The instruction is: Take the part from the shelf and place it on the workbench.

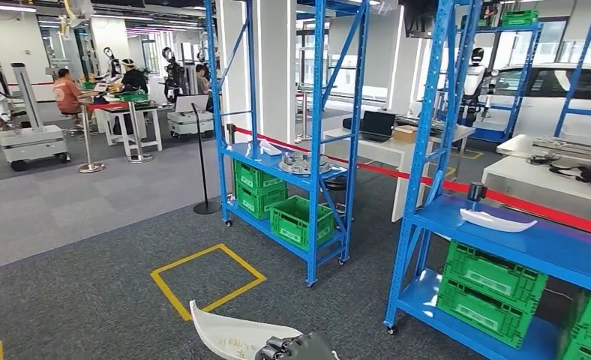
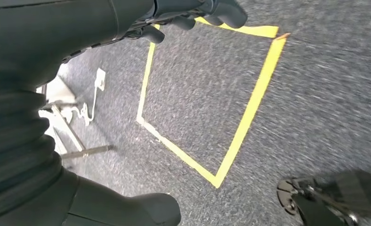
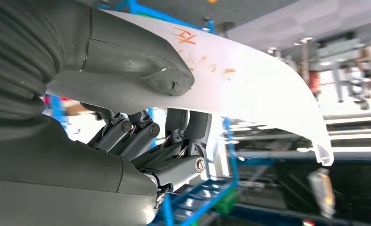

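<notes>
While your robot's right hand (image 3: 141, 141) had its thumb pressed on top of the white part (image 3: 249, 89) and its darker fingers curled beneath it, the part was clamped firmly between them, with orange handwriting showing on its upper face. Seen from the head view, that same hand (image 1: 296, 347) sat at the bottom edge of the frame, and the curved white part (image 1: 229, 334) stuck out to the left of it above the grey carpet (image 1: 90, 300). Your left hand (image 2: 193, 16) hung over the floor with its fingers curled in and nothing between them. Below it lay a square of yellow tape (image 2: 249, 113) on the carpet, and you could see the same tape square (image 1: 206, 279) just ahead of the held part in the head view. Beyond it stood a blue shelf (image 1: 292, 150) with green crates (image 1: 300, 221) on its lower level and a metal piece on its upper level. To the right you had a second blue shelf (image 1: 517, 240), closer, carrying another white part (image 1: 496, 220) on its blue deck and more green crates (image 1: 491, 289) underneath. White tables (image 1: 397, 150) stood behind a red barrier tape (image 1: 397, 174), and people sat at a table (image 1: 124, 109) far off on the left
</notes>
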You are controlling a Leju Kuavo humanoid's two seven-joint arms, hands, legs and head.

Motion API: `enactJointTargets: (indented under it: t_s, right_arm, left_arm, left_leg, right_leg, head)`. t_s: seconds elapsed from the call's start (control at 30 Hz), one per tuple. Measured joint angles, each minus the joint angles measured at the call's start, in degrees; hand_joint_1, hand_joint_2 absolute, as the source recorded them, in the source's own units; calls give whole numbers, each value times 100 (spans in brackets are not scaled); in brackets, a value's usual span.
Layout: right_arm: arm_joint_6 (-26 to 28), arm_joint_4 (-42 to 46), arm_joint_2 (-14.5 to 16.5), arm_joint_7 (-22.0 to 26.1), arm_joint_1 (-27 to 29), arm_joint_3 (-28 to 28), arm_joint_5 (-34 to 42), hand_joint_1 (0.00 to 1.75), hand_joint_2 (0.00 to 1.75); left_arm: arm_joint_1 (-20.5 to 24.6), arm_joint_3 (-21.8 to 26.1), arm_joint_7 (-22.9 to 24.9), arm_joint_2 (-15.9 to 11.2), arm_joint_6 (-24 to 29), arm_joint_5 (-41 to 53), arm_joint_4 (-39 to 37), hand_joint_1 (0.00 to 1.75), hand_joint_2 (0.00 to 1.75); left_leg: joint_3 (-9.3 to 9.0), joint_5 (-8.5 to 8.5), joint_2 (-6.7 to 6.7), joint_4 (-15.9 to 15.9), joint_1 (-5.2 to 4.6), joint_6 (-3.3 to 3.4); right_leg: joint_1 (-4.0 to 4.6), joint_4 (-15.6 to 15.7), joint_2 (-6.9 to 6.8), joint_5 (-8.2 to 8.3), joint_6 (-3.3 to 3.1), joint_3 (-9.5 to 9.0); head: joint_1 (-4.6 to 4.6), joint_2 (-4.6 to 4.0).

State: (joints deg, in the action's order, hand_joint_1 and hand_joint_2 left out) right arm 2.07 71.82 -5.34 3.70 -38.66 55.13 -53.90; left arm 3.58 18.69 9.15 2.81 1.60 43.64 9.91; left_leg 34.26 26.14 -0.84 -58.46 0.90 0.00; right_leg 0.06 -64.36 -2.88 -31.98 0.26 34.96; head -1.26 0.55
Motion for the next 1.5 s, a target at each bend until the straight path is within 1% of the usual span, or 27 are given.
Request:
enactJointTargets:
  t_s: [0.07, 0.13, 0.2, 0.27, 0.33, 0.37, 0.4, 0.47, 0.53, 0.6, 0.63, 0.67, 0.73, 0.8, 0.83, 0.9, 0.93, 1.03, 1.1, 1.13, 1.17, 1.2, 1.27, 1.33, 1.4, 1.43, 1.5]
  right_arm:
    - [-2, 5, -20, -53, 68, 0, -36, 175, 175]
    - [-17, 10, -34, -108, 156, 0, -97, 175, 175]
    - [-33, 27, -37, -152, 196, -2, -166, 175, 175]
    - [-37, 49, -37, -177, 203, -6, -220, 175, 175]
    - [-37, 67, -37, -174, 215, -9, -248, 175, 175]
    - [-38, 77, -36, -171, 222, -10, -258, 175, 175]
    - [-38, 87, -35, -168, 226, -10, -272, 175, 175]
    - [-38, 105, -32, -158, 225, -13, -303, 175, 175]
    - [-39, 111, -36, -154, 232, -14, -327, 175, 175]
    - [-44, 112, -45, -156, 255, -15, -343, 175, 175]
    - [-45, 112, -49, -156, 264, -14, -348, 175, 175]
    - [-45, 112, -52, -157, 270, -15, -352, 175, 175]
    - [-44, 114, -59, -169, 271, -18, -366, 175, 175]
    - [-36, 127, -75, -214, 285, -38, -414, 175, 175]
    - [-29, 147, -87, -256, 311, -56, -452, 175, 175]
    - [-20, 213, -119, -352, 396, -96, -527, 175, 175]
    - [-19, 254, -136, -387, 442, -118, -554, 175, 175]
    - [-15, 342, -216, -417, 543, -161, -593, 175, 175]
    - [-18, 369, -287, -465, 655, -184, -615, 175, 175]
    - [-23, 390, -317, -495, 725, -197, -634, 175, 175]
    - [-34, 427, -341, -526, 792, -212, -659, 175, 175]
    - [-56, 481, -358, -559, 850, -233, -694, 175, 175]
    - [-121, 616, -382, -639, 931, -291, -773, 175, 175]
    - [-170, 759, -411, -695, 1016, -352, -839, 175, 175]
    - [-187, 881, -443, -689, 1109, -409, -896, 175, 175]
    - [-193, 924, -451, -662, 1139, -434, -922, 175, 175]
    - [-217, 977, -454, -571, 1155, -467, -957, 175, 175]
  left_arm:
    - [10, 12, -15, -12, -2, 2, 1, 0, 175]
    - [4, 31, -29, -21, -2, 6, 1, 0, 175]
    - [5, 45, -38, -25, -11, 26, 1, 0, 175]
    - [38, 51, -42, -25, -37, 50, 3, 0, 175]
    - [67, 54, -40, -26, -56, 57, 8, 0, 175]
    - [71, 56, -38, -27, -60, 57, 9, 0, 175]
    - [70, 59, -36, -29, -63, 57, 9, 0, 175]
    - [81, 62, -35, -29, -68, 57, 7, 0, 175]
    - [126, 65, -42, -26, -68, 58, 7, 0, 175]
    - [162, 66, -48, -27, -63, 64, 8, 0, 175]
    - [164, 66, -49, -31, -61, 69, 8, 0, 175]
    - [161, 66, -51, -36, -59, 72, 8, 0, 175]
    - [161, 67, -68, -45, -59, 85, 9, 0, 175]
    - [181, 68, -90, -50, -59, 128, 16, 0, 175]
    - [186, 67, -91, -55, -59, 160, 19, 0, 175]
    - [175, 66, -62, -71, -62, 225, 20, 0, 175]
    - [164, 66, -46, -80, -66, 248, 18, 0, 175]
    - [174, 66, -27, -96, -81, 275, 17, 0, 175]
    - [194, 66, 5, -104, -105, 317, 19, 0, 175]
    - [190, 66, 30, -105, -117, 342, 18, 0, 175]
    - [179, 66, 54, -105, -125, 359, 17, 0, 175]
    - [165, 66, 72, -100, -130, 373, 16, 0, 175]
    - [151, 64, 85, -81, -147, 403, 16, 0, 175]
    - [157, 58, 81, -61, -162, 450, 22, 0, 175]
    - [151, 50, 61, -49, -163, 472, 25, 0, 175]
    - [145, 47, 44, -39, -162, 473, 24, 0, 175]
    - [151, 46, 3, -23, -152, 458, 24, 0, 175]
  left_leg:
    - [35, -23, 162, -4, -1, 31]
    - [60, -37, 347, -19, -5, 27]
    - [73, -51, 530, -40, -2, 4]
    - [94, -71, 690, -56, -1, -47]
    - [130, -106, 811, -40, 11, -126]
    - [150, -129, 870, -17, 18, -174]
    - [173, -143, 866, -5, 25, -207]
    - [278, -30, 598, -165, 10, -246]
    - [549, 322, 242, -769, -2, -266]
    - [830, 617, 149, -1448, 2, -297]
    - [848, 626, 136, -1555, 3, -307]
    - [753, 539, 111, -1443, 3, -312]
    - [308, 240, -89, -710, 0, -310]
    - [-21, 81, -289, -129, -24, -242]
    - [-61, 77, -314, -38, -38, -198]
    - [-44, 56, -177, -35, -46, -113]
    - [-40, 43, -117, -27, -39, -79]
    - [-18, -3, 64, -7, -11, 8]
    - [13, -18, 224, -18, -11, 32]
    - [26, -23, 315, -28, -12, 32]
    - [37, -28, 406, -38, -13, 28]
    - [43, -33, 496, -48, -12, 19]
    - [57, -48, 653, -59, -11, -19]
    - [87, -75, 782, -52, -2, -88]
    - [126, -116, 895, -13, 13, -175]
    - [153, -113, 835, -20, 13, -202]
    - [300, 62, 503, -276, -5, -234]
  right_leg:
    - [-13, -759, 232, -348, 22, 364]
    - [-15, -1043, 273, -357, 13, 515]
    - [-23, -479, 365, 10, -22, 245]
    - [-35, 250, 614, 289, -57, -102]
    - [-20, 501, 721, 333, -85, -206]
    - [-8, 516, 659, 356, -111, -205]
    - [-7, 540, 591, 380, -148, -212]
    - [-14, 603, 448, 430, -237, -226]
    - [1, 629, 284, 448, -290, -224]
    - [19, 628, 104, 446, -304, -209]
    - [23, 627, 15, 445, -305, -203]
    - [22, 623, -67, 444, -303, -200]
    - [26, 601, -218, 430, -282, -200]
    - [55, 560, -340, 400, -228, -194]
    - [69, 549, -398, 392, -198, -195]
    - [74, 544, -494, 379, -143, -206]
    - [57, 512, -434, 346, -107, -203]
    - [-6, -153, 82, -56, -12, 80]
    - [-17, -874, 235, -348, 11, 431]
    - [-18, -1044, 255, -361, 9, 523]
    - [-19, -997, 271, -268, -1, 512]
    - [-23, -710, 315, -81, -17, 379]
    - [-32, 81, 543, 255, -51, -4]
    - [-20, 482, 693, 362, -80, -188]
    - [2, 522, 600, 388, -134, -196]
    - [3, 551, 530, 413, -174, -205]
    - [-10, 614, 385, 459, -260, -222]
  head:
    - [-7, 0]
    - [-10, 0]
    - [-13, 0]
    - [-14, 0]
    - [-11, -1]
    - [-11, -1]
    - [-8, 0]
    - [2, -1]
    - [14, -1]
    - [17, 0]
    - [17, 0]
    - [17, 0]
    - [21, 0]
    - [20, 0]
    - [16, 0]
    - [9, 0]
    - [9, 0]
    - [-1, -1]
    - [-7, -1]
    - [-9, -1]
    - [-11, 0]
    - [-13, 0]
    - [-13, 0]
    - [-11, 0]
    - [-9, 0]
    - [-7, 0]
    - [5, 0]
